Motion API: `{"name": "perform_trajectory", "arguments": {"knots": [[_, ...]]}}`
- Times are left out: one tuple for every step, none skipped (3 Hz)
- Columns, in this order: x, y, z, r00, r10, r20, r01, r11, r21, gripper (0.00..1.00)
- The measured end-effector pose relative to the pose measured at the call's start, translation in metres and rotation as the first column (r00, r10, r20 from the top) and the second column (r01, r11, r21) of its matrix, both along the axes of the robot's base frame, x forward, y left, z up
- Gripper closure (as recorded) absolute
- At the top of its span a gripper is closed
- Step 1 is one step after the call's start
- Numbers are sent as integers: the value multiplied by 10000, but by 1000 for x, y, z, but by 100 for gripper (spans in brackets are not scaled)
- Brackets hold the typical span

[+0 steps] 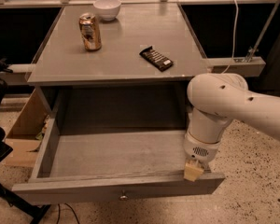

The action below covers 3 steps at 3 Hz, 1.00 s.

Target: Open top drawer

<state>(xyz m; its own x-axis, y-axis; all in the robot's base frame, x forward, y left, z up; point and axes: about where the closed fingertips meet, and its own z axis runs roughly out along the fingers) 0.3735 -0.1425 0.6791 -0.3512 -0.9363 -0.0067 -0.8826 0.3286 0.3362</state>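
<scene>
Top drawer [84, 189] out, pincer [192, 171] at rim

The white arm [242, 104] comes in from the right edge and reaches leftward, thick and rounded, with two small dark holes on its upper side. At a bulbous joint it turns straight down. The wrist [203, 134] hangs vertical, a short white cylinder with a small vent grille on its lower face. The gripper [193, 171] points down at the front right corner of the drawer [116, 155] — its cream tip sits at the front edge.
</scene>
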Motion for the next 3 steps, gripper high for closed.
{"name": "perform_trajectory", "arguments": {"knots": [[0,0,0,10000,0,0,0,10000,0,63],[0,0,0,10000,0,0,0,10000,0,32],[0,0,0,10000,0,0,0,10000,0,9]]}}
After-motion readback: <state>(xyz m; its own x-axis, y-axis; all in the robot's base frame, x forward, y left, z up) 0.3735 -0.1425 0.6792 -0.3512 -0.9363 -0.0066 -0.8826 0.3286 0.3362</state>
